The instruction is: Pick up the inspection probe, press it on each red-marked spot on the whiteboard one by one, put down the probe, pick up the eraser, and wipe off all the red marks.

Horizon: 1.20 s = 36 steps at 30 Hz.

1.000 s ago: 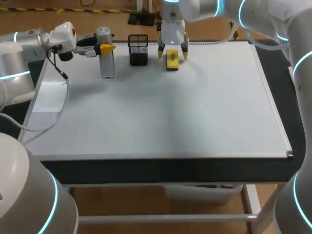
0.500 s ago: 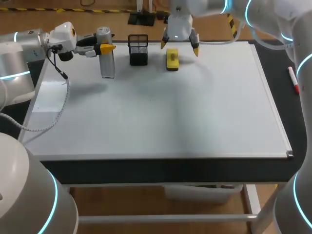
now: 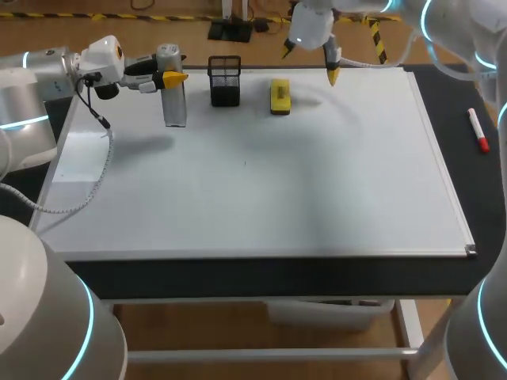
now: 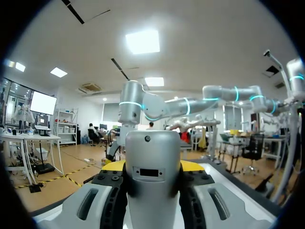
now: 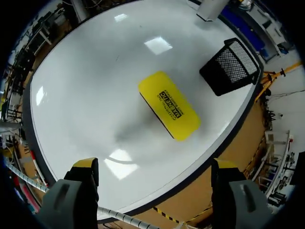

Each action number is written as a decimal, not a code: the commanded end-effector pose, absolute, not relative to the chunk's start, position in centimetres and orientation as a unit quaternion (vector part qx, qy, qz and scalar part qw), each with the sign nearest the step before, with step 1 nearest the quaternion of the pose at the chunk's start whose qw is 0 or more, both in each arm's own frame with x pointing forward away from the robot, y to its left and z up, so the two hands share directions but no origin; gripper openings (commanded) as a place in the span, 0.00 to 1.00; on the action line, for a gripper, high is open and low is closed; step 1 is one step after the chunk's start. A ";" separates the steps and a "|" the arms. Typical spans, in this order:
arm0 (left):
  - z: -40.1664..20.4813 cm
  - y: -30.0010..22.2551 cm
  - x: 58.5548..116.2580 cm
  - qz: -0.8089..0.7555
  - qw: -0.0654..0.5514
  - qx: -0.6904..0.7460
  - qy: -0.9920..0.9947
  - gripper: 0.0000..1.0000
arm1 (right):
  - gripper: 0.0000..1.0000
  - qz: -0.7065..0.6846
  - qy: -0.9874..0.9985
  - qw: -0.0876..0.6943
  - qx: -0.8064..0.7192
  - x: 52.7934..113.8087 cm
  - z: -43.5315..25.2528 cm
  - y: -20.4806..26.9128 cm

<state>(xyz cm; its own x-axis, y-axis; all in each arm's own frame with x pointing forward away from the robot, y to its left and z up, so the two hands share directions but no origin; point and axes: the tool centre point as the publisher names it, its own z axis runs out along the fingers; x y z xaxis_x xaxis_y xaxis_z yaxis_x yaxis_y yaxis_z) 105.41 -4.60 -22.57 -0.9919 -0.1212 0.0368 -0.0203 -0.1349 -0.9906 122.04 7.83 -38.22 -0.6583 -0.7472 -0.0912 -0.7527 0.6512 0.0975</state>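
Overhead, the right claw (image 3: 310,62) hung with its fingers wide apart above the far edge of the whiteboard (image 3: 261,190). The yellow eraser (image 3: 280,96) lay flat near that edge, beside a black mesh holder (image 3: 225,79). Near the far left corner, the left claw (image 3: 168,78) was clamped on the upright inspection probe (image 3: 174,107).

- The left arm (image 3: 36,75) comes in from the left side with its wrist level. Its gripper (image 3: 162,78) points sideways, fingers clamped on the inspection probe (image 3: 175,107).
- The right arm (image 3: 455,32) enters from the far right corner. Its gripper (image 3: 310,62) hangs raised, pointing down, fingers spread wide.
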 end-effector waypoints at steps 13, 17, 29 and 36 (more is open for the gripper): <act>-22.5 -4.6 105.4 -0.751 0.034 -0.053 0.657 0.00 | 1.00 0.159 0.949 0.140 -0.234 118.4 -30.2 2.6; -22.5 -4.6 105.4 -0.751 0.034 -0.053 0.657 0.00 | 1.00 0.169 0.952 0.153 -0.202 117.8 -28.7 1.8; -22.5 -4.6 105.4 -0.751 0.034 -0.053 0.657 0.00 | 1.00 0.193 0.964 0.144 -0.114 116.0 -24.9 -1.0; -22.5 -4.6 105.4 -0.751 0.034 -0.053 0.657 0.00 | 1.00 0.223 0.964 0.124 -0.070 115.1 -23.8 -2.0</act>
<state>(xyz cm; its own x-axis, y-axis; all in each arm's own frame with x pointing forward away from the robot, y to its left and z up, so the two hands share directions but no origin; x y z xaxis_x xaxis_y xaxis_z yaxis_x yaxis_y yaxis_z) 105.41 -4.60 -22.58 -0.9920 -0.1211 0.0369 -0.0204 -0.1350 -0.9906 116.69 -0.72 -25.69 -0.9621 -0.0956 -0.2554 -0.1961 0.8934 0.4041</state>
